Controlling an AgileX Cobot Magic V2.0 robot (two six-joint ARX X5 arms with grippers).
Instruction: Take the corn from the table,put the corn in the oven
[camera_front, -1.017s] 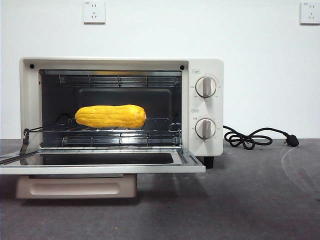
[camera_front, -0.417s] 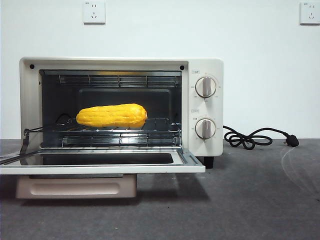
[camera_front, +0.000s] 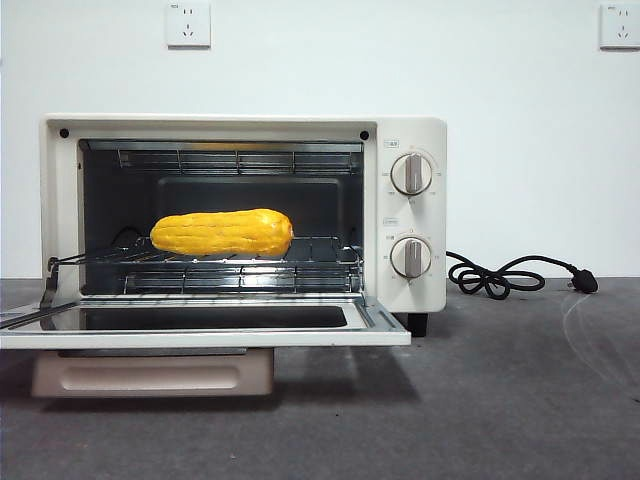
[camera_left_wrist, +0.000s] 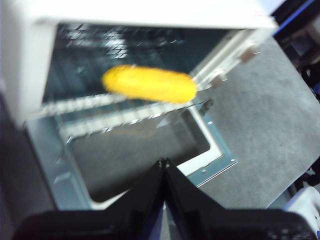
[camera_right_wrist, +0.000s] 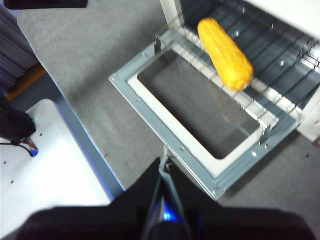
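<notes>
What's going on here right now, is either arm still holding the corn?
Neither arm holds anything. The corn lies on the wire rack inside the oven, whose door hangs open and flat. The left gripper and the right gripper both hover outside, in front of the open door, jaws shut and empty. The oven's cord lies unplugged on the table.

front level, wrists above oven (camera_front: 410, 130)
</notes>
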